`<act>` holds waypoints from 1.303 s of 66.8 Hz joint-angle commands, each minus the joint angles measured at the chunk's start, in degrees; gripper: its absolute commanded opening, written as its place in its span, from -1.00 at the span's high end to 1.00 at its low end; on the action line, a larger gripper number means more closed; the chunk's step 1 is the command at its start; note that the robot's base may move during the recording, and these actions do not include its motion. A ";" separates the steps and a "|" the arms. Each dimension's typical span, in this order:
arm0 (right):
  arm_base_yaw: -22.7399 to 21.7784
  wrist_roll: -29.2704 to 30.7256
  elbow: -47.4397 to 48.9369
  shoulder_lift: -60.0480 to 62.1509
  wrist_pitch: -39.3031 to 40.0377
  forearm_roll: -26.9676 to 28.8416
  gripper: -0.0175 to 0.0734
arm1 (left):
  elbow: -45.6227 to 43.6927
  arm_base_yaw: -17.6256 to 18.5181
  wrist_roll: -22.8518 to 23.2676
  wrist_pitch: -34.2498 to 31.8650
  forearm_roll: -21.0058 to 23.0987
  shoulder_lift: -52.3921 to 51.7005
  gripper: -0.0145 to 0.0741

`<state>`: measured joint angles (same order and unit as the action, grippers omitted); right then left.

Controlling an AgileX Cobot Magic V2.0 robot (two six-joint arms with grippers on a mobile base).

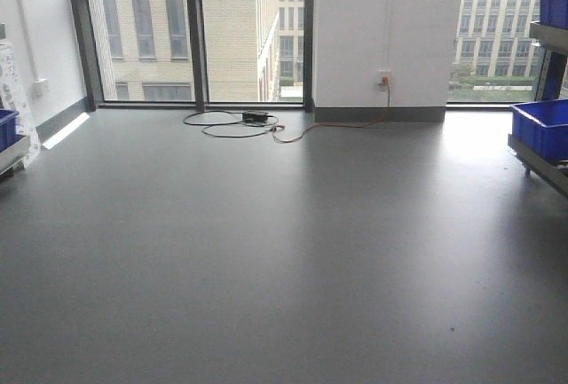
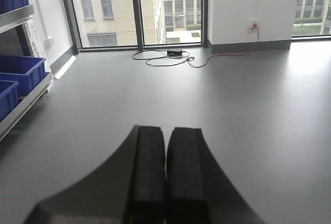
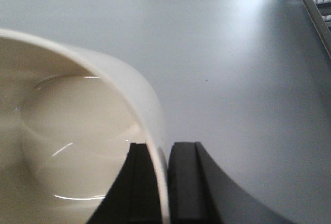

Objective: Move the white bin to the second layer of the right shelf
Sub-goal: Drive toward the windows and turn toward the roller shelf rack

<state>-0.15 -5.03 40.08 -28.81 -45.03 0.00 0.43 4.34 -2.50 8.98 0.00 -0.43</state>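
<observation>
One wall of the white bin point(image 3: 77, 120) is pinched between the nearly closed jaws of the right gripper point(image 3: 164, 151) — mouth facing the wrist camera, base pointing away, filling the view toward 8 o'clock, only reflections inside. At 1 o'clock lies the roller shelf point(image 3: 316, 1). The left gripper point(image 2: 166, 136) — jaws pressed together — grips nothing.

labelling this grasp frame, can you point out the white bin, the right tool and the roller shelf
white bin point(image 3: 67, 125): right wrist view, on its inner floor.
right tool point(image 3: 165, 151): right wrist view, between the fingertips clamping the bin's wall.
roller shelf point(image 3: 321, 1): right wrist view, on its roller tracks.
</observation>
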 commanded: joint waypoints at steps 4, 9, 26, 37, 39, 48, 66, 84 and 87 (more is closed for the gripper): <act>0.01 0.23 1.54 -0.12 4.91 0.00 0.49 | 2.11 0.32 0.30 -4.64 0.00 -0.92 0.48; 0.01 0.23 1.54 -0.12 4.91 0.00 0.49 | 2.11 0.32 0.30 -4.64 0.00 -0.92 0.48; 0.01 0.23 1.54 -0.12 4.91 0.00 0.49 | 2.11 0.32 0.30 -4.64 0.00 -0.92 0.48; 0.01 0.23 1.54 -0.12 4.91 0.00 0.49 | 2.11 0.32 0.30 -4.64 0.00 -0.92 0.48; 0.01 0.23 1.54 -0.12 4.91 0.00 0.49 | 2.11 0.32 0.30 -4.64 0.00 -0.92 0.48; 0.01 0.23 1.54 -0.12 4.91 0.00 0.49 | 2.11 0.32 0.30 -4.64 0.00 -0.92 0.48; 0.01 0.23 1.54 -0.12 4.91 0.00 0.49 | 2.11 0.32 0.30 -4.64 0.00 -0.92 0.48; 0.01 0.23 1.54 -0.12 4.91 0.00 0.49 | 2.11 0.32 0.30 -4.64 0.00 -0.92 0.48; 0.01 0.23 1.54 -0.12 4.91 0.00 0.49 | 2.11 0.32 0.30 -4.64 0.00 -0.92 0.48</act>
<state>-0.15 -5.03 40.08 -28.81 -45.03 0.00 0.43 4.34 -2.50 8.98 0.00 -0.43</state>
